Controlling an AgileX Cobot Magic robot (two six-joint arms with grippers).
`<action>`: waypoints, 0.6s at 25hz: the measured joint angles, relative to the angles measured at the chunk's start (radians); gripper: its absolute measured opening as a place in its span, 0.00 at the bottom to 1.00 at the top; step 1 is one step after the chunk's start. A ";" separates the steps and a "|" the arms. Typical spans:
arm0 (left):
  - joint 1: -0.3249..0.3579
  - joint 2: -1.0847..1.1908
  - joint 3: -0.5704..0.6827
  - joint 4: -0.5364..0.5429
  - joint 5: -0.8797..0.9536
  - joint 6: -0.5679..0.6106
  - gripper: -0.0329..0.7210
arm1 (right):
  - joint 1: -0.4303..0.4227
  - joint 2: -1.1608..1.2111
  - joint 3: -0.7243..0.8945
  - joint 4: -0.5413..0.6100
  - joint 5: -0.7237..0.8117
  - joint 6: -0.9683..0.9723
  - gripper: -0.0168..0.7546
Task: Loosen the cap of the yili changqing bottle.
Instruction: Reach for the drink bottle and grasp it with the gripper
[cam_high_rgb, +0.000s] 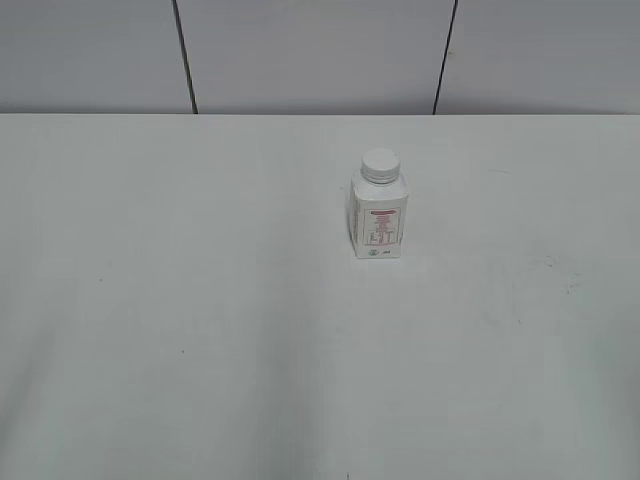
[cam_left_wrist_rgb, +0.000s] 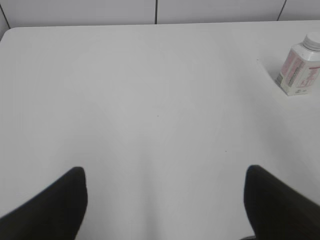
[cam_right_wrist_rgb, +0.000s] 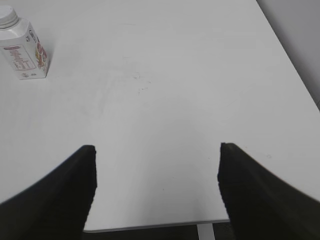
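Observation:
The yili changqing bottle (cam_high_rgb: 377, 218) stands upright on the white table, a little right of centre and toward the back. Its white ribbed cap (cam_high_rgb: 380, 164) sits on the neck. The bottle also shows at the far right of the left wrist view (cam_left_wrist_rgb: 299, 70), with its cap (cam_left_wrist_rgb: 312, 40) partly cut by the frame edge, and at the top left of the right wrist view (cam_right_wrist_rgb: 24, 52), with its cap (cam_right_wrist_rgb: 8, 16). My left gripper (cam_left_wrist_rgb: 165, 172) is open and empty, far from the bottle. My right gripper (cam_right_wrist_rgb: 157, 149) is open and empty near the table's front edge. Neither arm shows in the exterior view.
The white table (cam_high_rgb: 200, 300) carries only the bottle. A grey panelled wall (cam_high_rgb: 310, 55) stands behind it. The table's front edge (cam_right_wrist_rgb: 155, 224) and right edge (cam_right_wrist_rgb: 290, 65) show in the right wrist view, with a white leg (cam_right_wrist_rgb: 205, 232) below.

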 joint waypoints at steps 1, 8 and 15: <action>0.000 0.000 0.000 0.000 0.000 0.000 0.82 | 0.000 0.000 0.000 0.000 0.000 0.000 0.79; 0.000 0.000 0.000 0.000 0.000 0.000 0.82 | 0.000 0.000 0.000 0.000 0.000 0.000 0.79; 0.000 0.000 0.000 0.000 0.000 0.000 0.82 | 0.000 0.000 0.000 0.000 0.000 0.000 0.79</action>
